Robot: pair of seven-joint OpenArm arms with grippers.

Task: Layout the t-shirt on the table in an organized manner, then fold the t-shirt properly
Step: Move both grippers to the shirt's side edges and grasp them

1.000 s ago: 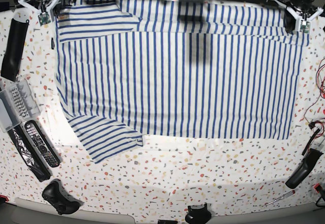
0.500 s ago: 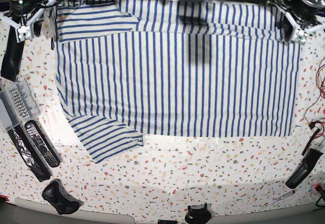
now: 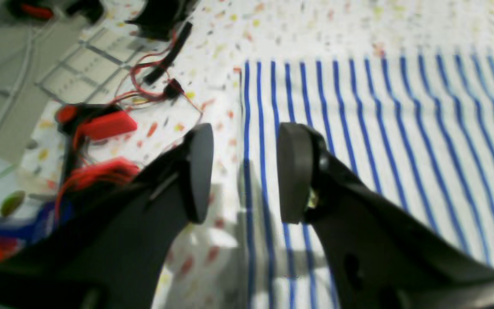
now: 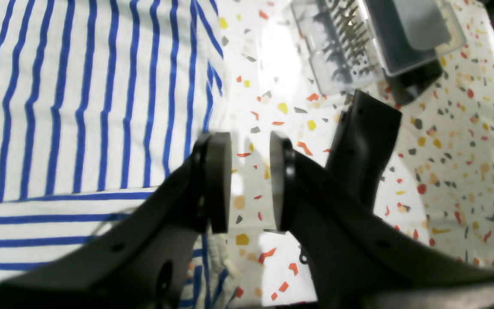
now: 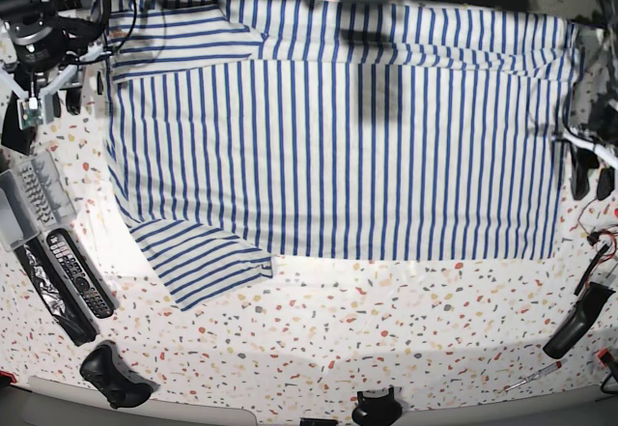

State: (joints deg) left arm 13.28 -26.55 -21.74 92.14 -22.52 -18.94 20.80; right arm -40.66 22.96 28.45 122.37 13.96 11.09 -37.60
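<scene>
The t-shirt [image 5: 338,127] lies spread flat on the table [image 5: 386,329], white with blue stripes, one sleeve at the front left and one folded in at the back left. My left gripper [image 5: 590,179] hangs at the shirt's right edge. In the left wrist view it [image 3: 245,171] is open and empty, straddling the shirt's edge [image 3: 380,128] above the cloth. My right gripper [image 5: 61,102] is just left of the shirt's left edge. In the right wrist view it [image 4: 250,180] is open and empty over bare table beside the shirt [image 4: 79,107].
A black tube [image 4: 367,141], a clear bit case [image 5: 24,199] and remote controls [image 5: 77,271] lie along the left edge. A black controller [image 5: 114,376] sits at the front left. Red wires [image 3: 101,124] and a black handle [image 5: 577,322] lie at the right.
Both arms have left the shirt's back corners and moved toward the front along its side edges. The shirt lies flat as before.
</scene>
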